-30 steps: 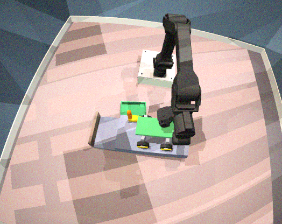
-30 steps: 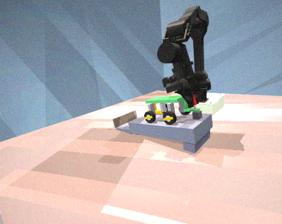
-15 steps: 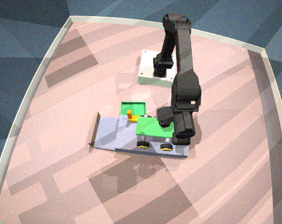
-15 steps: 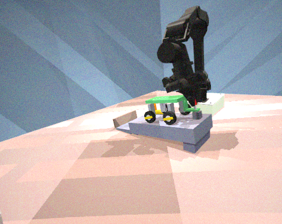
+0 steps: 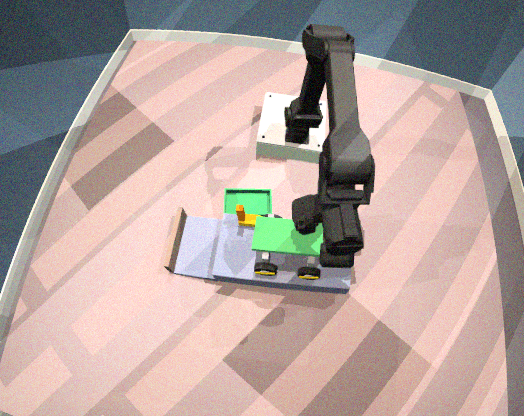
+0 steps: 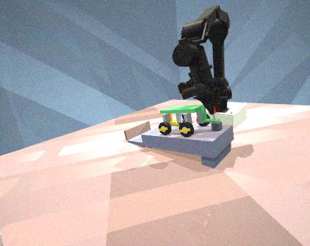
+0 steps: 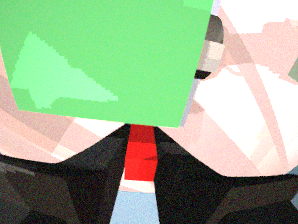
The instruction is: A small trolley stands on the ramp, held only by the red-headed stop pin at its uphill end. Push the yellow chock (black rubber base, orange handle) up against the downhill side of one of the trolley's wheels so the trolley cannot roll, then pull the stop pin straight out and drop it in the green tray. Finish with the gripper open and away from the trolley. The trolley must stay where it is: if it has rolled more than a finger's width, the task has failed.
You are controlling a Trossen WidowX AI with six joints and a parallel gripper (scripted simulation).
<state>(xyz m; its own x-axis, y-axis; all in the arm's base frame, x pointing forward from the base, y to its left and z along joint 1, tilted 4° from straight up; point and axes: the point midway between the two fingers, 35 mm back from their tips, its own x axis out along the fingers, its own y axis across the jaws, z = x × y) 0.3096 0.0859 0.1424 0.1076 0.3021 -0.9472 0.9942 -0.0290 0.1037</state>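
My hand (image 6: 211,112) (image 7: 141,131) grips the red-headed stop pin (image 6: 214,109) (image 7: 141,161) at the ramp's uphill end, behind the green-topped trolley (image 5: 287,235) (image 6: 181,109) (image 7: 105,60); the yellow chock with orange handle (image 5: 247,219) (image 6: 174,122) sits on the downhill side. I should draw straight up, never sideways.

my way downhill is blocked by the trolley (image 5: 287,236) (image 6: 181,109) (image 7: 105,60); above its flat top there's open air beside my arm (image 5: 342,100) (image 6: 218,53).
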